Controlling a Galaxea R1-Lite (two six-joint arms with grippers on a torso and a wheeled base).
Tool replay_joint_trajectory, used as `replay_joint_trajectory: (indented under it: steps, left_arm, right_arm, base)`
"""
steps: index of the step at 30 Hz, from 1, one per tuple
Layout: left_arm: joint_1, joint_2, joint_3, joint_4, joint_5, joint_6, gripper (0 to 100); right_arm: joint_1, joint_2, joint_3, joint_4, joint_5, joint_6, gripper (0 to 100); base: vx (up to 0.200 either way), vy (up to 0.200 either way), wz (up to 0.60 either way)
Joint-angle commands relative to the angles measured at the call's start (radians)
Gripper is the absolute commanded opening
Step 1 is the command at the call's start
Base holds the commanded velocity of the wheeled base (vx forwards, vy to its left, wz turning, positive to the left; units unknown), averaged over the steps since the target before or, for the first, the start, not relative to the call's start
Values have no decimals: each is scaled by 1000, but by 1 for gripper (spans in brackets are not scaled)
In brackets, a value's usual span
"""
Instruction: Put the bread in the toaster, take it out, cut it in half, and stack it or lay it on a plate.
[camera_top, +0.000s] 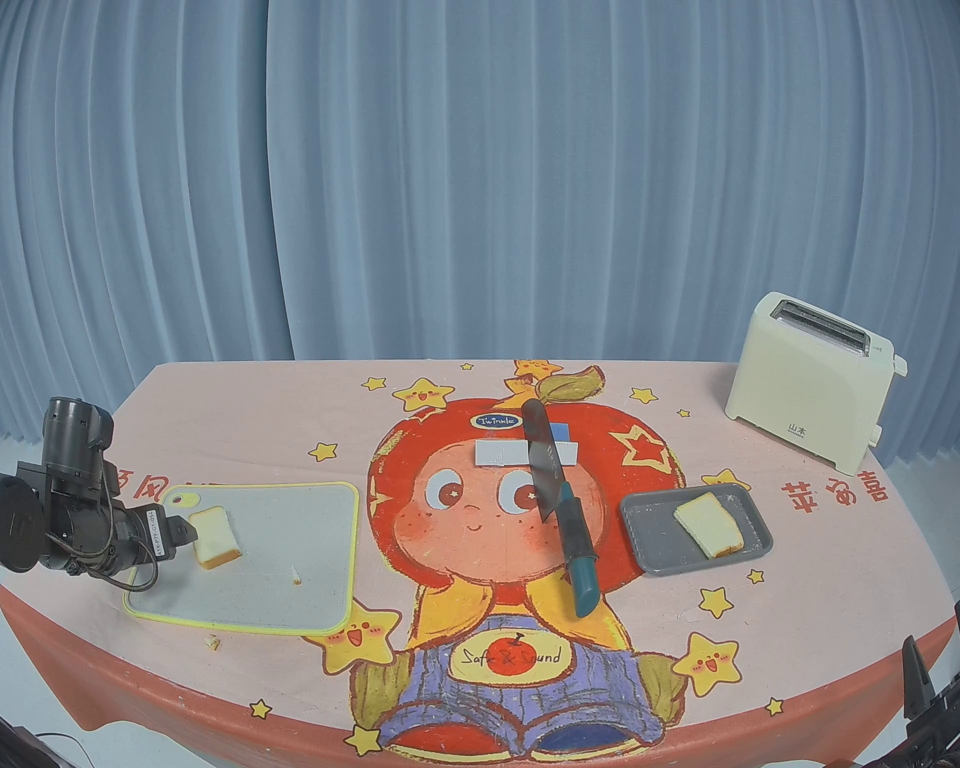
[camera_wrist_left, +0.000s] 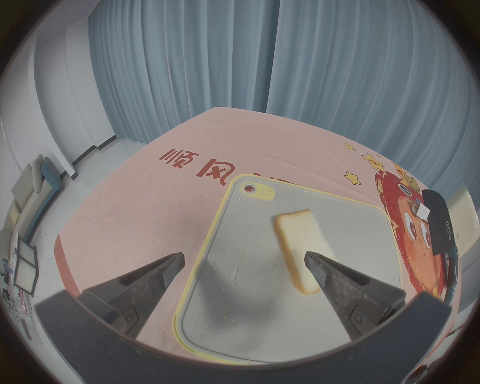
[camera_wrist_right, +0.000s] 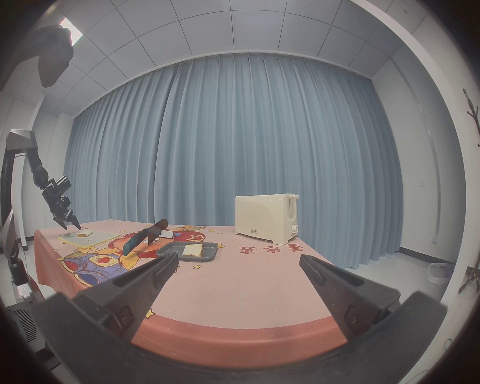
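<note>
left claw (camera_wrist_left: 242, 259), jaws apart, is seen poised over pale bread half (camera_wrist_left: 299, 240) on grey, yellow-rimmed cutting board (camera_wrist_left: 250, 310); slice could be pushed aside if gripped off-centre.

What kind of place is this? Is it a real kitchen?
Probably not a home kitchen but a staged test room. A floor-length blue curtain covers the wall, the ceiling is made of office-style panels, and the toaster stands on a lone table under a cartoon cloth.
</note>
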Motion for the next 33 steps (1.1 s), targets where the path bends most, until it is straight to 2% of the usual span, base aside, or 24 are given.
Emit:
replay_joint_trajectory:
  steps: [1, 7, 11, 25, 26, 33]
  left_arm:
    - [1, 28, -14, -1, 0, -1, 100]
    - [1, 65, -31, -1, -2, -2, 100]
    - [0, 82, -33, -1, 1, -22, 100]
    - [9, 102, -27, 0, -2, -19, 100]
    - [9, 102, -24, 0, -2, -19, 0]
    - [7, 107, -30, -3, -2, -20, 0]
  right_arm:
    - [0, -16, 18, -1, 0, 0, 100]
    - [1, -16, 18, -1, 0, 0, 100]
    - [1, -16, 18, -1, 0, 0, 100]
    - [0, -16, 18, -1, 0, 0, 100]
    - [0, -16, 18, -1, 0, 0, 100]
    - [0, -16, 18, -1, 0, 0, 100]
  base:
    - [0, 0, 0]
    - [0, 0, 0]
    - [0, 0, 0]
    - [0, 0, 0]
    - [0, 0, 0]
    - [0, 0, 0]
